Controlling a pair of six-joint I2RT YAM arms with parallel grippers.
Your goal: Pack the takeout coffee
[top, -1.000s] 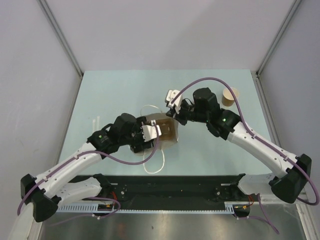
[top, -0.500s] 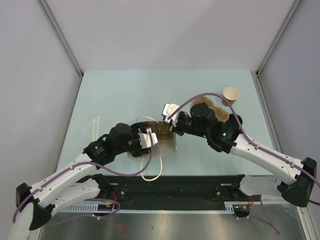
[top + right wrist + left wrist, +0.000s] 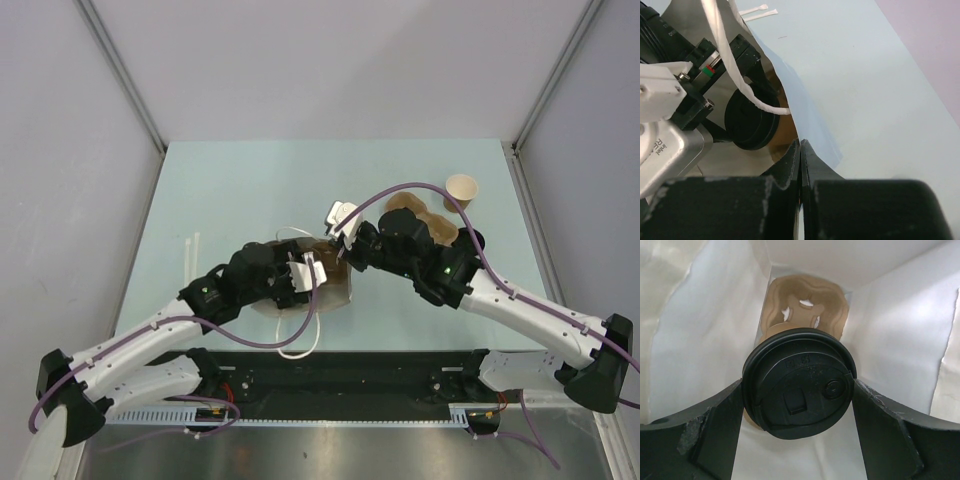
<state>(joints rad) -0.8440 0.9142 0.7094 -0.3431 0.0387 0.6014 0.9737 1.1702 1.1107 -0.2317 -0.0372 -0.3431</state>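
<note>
Because the paper bag (image 3: 811, 126) is pinched at its rim by the right gripper (image 3: 800, 150), fingers pressed together, its mouth gapes (working room). At the bottom lies the pulp carrier (image 3: 805, 295), and above it the lidded takeout coffee (image 3: 800, 382), clamped by the left gripper (image 3: 798, 395) for seating.

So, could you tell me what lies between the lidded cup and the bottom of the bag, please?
The brown moulded-pulp carrier lies there, on the bag's floor beneath the lidded cup; the left wrist view shows it.
</note>
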